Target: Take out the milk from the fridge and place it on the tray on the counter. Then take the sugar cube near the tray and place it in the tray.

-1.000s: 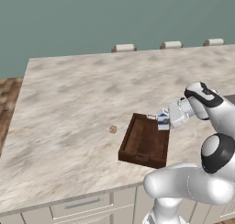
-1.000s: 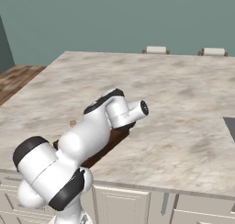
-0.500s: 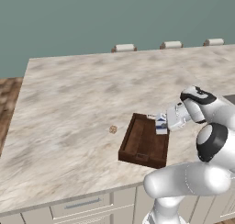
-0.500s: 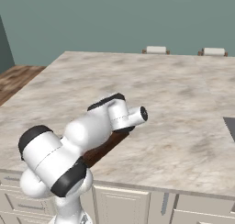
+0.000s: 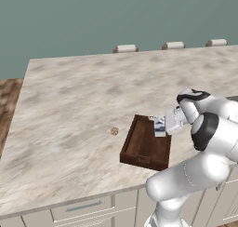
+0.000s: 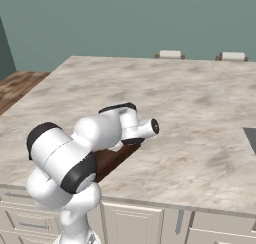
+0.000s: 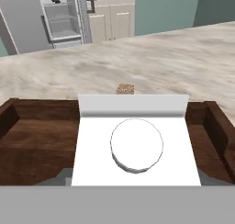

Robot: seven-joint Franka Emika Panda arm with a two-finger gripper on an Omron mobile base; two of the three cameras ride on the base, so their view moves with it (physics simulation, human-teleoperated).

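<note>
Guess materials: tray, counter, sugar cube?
Tray: looks like dark-stained wood, matte, faint grain. Counter: polished stone, likely marble, going by the beige-grey veining. Sugar cube: tan, speckled, grainy; probably pressed brown sugar, but too small to be sure.

Milk in fingers over tray

My view shows the tray as dark-brown wood, matt, with visible grain. The counter is marbled beige-grey stone, smooth with a low sheen. The milk looks like smooth white carton board. The sugar cube appears tan, speckled and grainy.
</note>
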